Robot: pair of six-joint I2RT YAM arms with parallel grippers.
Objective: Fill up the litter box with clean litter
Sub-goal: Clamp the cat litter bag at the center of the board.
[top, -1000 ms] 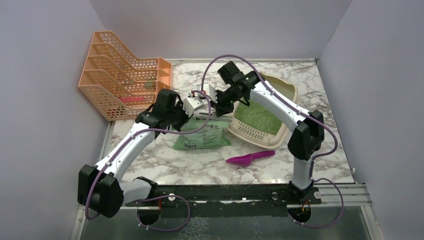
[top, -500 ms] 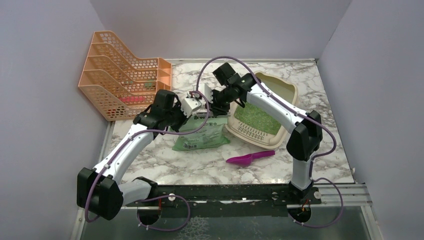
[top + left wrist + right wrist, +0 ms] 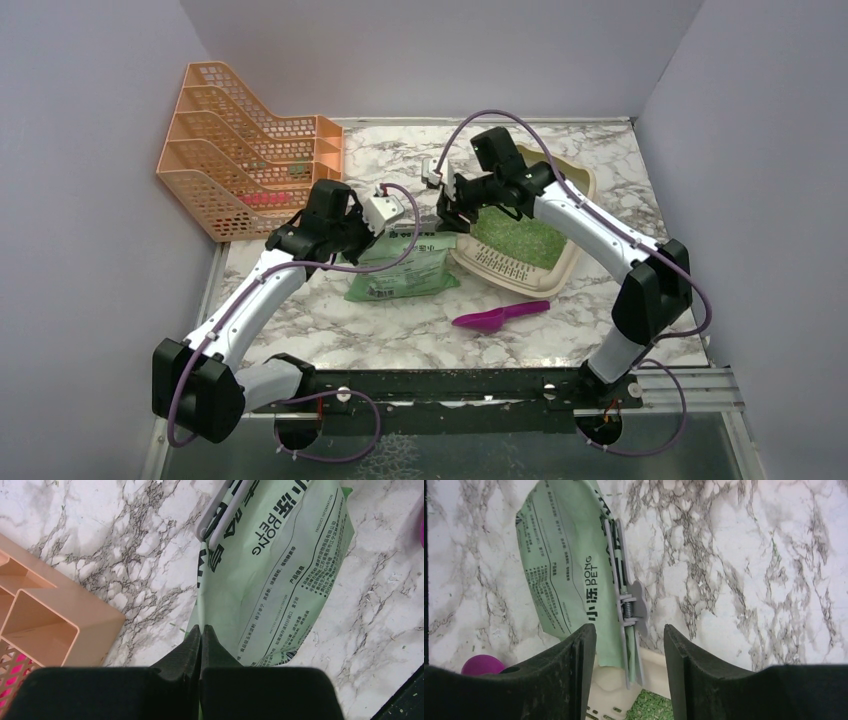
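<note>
Green litter bag [image 3: 280,570] is being pinched by the left tool [image 3: 200,628]; the right tool [image 3: 630,631] is being held open over its clip [image 3: 635,589].

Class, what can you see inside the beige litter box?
Green granules lie on the floor of the litter box. The right arm crosses over it, hiding the far part of the inside.

Orange mesh rack [image 3: 245,150] far left, pink item [image 3: 262,198] inside. Magenta scoop [image 3: 495,317] lies near right on marble table [image 3: 400,335].
</note>
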